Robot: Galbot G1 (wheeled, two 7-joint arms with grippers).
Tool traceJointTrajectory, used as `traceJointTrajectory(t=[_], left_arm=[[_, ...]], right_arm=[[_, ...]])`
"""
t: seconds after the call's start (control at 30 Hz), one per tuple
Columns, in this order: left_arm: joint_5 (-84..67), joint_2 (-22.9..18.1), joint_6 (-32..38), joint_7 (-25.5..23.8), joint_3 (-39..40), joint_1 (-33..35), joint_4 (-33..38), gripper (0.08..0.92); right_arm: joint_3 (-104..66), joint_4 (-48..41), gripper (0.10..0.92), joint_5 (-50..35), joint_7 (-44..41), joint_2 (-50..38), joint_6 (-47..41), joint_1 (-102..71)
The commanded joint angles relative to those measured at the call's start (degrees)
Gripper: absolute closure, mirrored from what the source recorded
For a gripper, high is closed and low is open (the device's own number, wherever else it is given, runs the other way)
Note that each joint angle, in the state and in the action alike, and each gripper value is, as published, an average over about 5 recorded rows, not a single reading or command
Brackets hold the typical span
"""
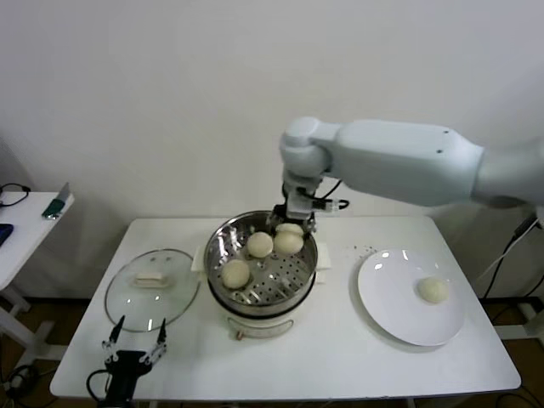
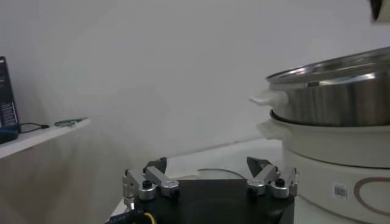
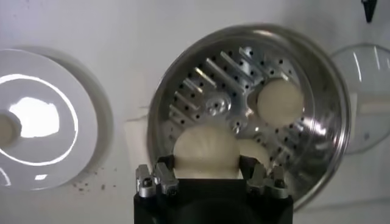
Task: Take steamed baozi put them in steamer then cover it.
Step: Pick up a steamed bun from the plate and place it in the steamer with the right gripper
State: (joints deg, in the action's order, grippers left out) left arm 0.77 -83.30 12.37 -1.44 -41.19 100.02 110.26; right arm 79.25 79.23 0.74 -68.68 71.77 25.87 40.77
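The steel steamer [image 1: 223, 246] stands mid-table on its cream base. My right gripper [image 1: 291, 223] reaches in over its far rim and is shut on one baozi [image 1: 288, 241], low over the perforated tray. In the right wrist view the fingers [image 3: 163, 165] press both sides of this bun [image 3: 206, 149]. Three more baozi lie on the tray, two beside the held one [image 1: 259, 245] and one nearer the front [image 1: 236, 273]. A fifth baozi [image 1: 433, 290] lies on the white plate [image 1: 399, 319]. My left gripper [image 1: 134, 337] is open and empty, low at the table's front left.
The glass lid [image 1: 153, 287] with a white knob lies flat on the table left of the steamer and also shows in the right wrist view [image 3: 365, 91]. A side table [image 1: 25, 223] with small items stands at far left. The left wrist view shows the steamer's wall [image 2: 341, 103].
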Motion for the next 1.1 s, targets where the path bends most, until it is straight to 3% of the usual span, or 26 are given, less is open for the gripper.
traceJointTrajectory(t=[0.03,0.6,0.87,1.1], left_arm=[[-0.07,0.00,0.15,0.01,0.06,0.08,-0.09,0.177],[-0.80,-0.29,0.21,0.00,0.12,-0.84,-1.43,0.177],[-0.82,-0.31,0.26,0.02,0.01,-0.96,-1.60,0.177],[-0.62,-0.14,0.09,0.01,0.09,-1.10,-1.34,0.177]], right_arm=[[0.51,-0.94,0.330,2.25,-1.16,8.33,1.43,-6.77],[0.91,-1.00,0.315,4.18,-2.35,8.54,0.98,-9.62],[-0.68,-1.42,0.217,7.45,-2.43,7.22,2.10,-9.16],[-3.18,-1.36,0.203,6.56,1.12,2.28,0.34,-4.82]])
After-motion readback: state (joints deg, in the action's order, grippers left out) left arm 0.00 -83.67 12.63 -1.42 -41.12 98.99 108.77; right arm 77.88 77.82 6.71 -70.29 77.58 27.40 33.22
